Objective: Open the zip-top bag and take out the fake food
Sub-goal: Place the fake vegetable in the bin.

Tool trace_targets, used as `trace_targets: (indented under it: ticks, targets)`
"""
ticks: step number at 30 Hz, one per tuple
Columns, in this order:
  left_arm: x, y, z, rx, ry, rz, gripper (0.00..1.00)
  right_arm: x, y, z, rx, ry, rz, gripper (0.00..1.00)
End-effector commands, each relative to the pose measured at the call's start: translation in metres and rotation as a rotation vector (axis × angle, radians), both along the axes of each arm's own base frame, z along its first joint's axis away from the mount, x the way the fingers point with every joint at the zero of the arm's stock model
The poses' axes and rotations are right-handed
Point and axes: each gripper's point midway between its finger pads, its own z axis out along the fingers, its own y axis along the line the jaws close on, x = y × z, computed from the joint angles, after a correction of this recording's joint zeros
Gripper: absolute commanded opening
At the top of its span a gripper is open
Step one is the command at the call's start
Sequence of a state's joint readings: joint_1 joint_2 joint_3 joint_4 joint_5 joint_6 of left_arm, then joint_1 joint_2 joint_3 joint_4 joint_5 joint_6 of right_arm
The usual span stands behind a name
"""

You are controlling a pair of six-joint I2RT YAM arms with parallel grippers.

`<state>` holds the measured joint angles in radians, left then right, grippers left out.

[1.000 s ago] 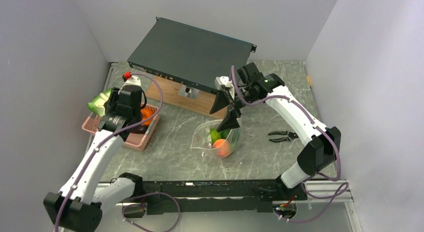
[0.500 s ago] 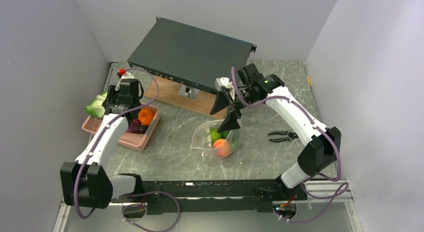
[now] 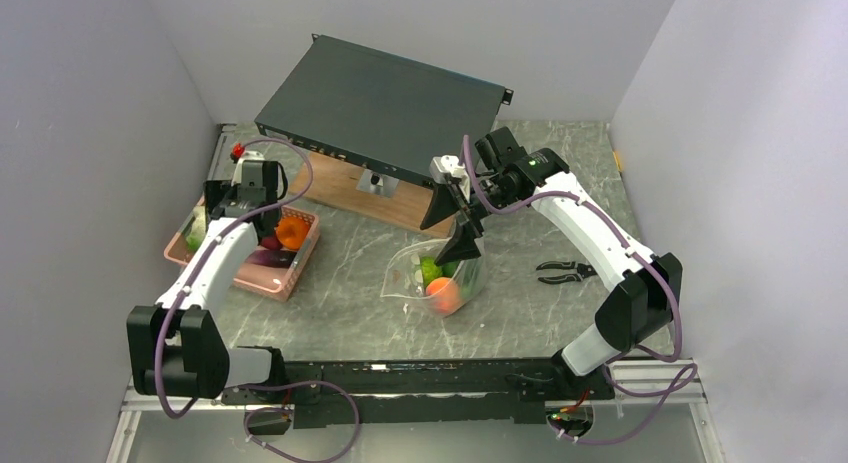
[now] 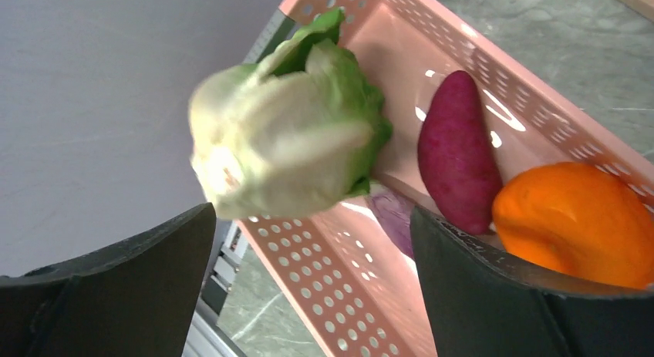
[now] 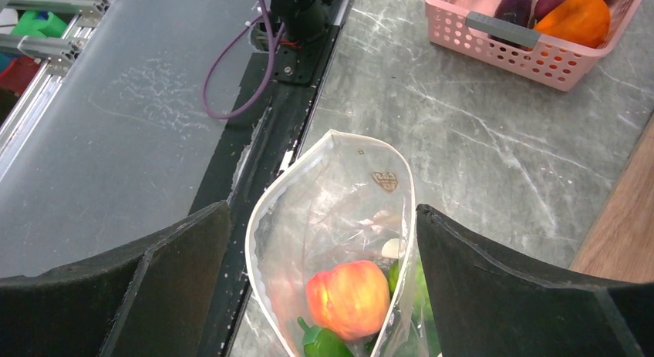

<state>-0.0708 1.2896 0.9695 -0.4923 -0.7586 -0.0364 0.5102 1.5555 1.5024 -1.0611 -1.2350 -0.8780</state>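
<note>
The zip-top bag point(image 5: 339, 210) was clear, crinkled plastic, the basket point(image 4: 324, 272) perforated pink plastic with a sheen, the orange piece point(image 4: 571, 218) glossy, the table point(image 3: 340, 293) smooth grey marbled stone-look, the box point(image 3: 380, 103) matt black metal.

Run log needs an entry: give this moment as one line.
left gripper open above pink basket | lettuce head ungripped at basket corner | right gripper open astride zip-top bag mouth | bag open, fruit inside

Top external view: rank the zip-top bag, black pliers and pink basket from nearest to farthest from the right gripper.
1. zip-top bag: mid-table, right at the right gripper, on its near side.
2. black pliers: flat on the table, off to the right.
3. pink basket: far left side of the table, clearly the farthest.
</note>
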Motion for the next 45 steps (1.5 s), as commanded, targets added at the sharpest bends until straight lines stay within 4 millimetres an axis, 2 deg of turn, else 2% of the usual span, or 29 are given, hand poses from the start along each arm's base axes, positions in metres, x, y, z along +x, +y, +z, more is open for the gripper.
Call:
trace_targets:
  ticks: [1,6,13,25,32,35,40,45]
  targets:
    - [0.000,-0.019,0.008,-0.154,-0.051,-0.011,1.00,-0.004,-0.002,0.010,0.033,-0.039,0.016,0.92]
    - [-0.009,-0.038,0.020,-0.275,-0.088,-0.061,1.00,-0.005,-0.003,0.011,0.034,-0.044,0.020,0.92]
    - [-0.021,-0.065,0.065,-0.380,-0.213,-0.231,1.00,-0.007,-0.004,0.012,0.038,-0.042,0.025,0.93]
    - [-0.054,-0.157,0.117,-0.761,-0.329,-0.624,1.00,-0.011,-0.008,0.012,0.027,-0.077,0.035,0.93]
    - [-0.067,-0.211,0.137,-1.019,-0.356,-0.829,1.00,-0.013,-0.010,0.014,0.025,-0.091,0.043,0.93]
    - [-0.075,-0.228,0.149,-1.053,-0.392,-0.937,0.95,-0.015,-0.011,0.014,0.025,-0.099,0.047,0.93]
    - [-0.093,-0.266,0.151,-1.122,-0.390,-1.096,0.91,-0.016,-0.014,0.013,0.014,-0.110,0.047,0.92]
    - [-0.100,-0.302,0.144,-1.103,-0.352,-1.185,0.89,-0.015,-0.017,0.012,0.001,-0.121,0.042,0.92]
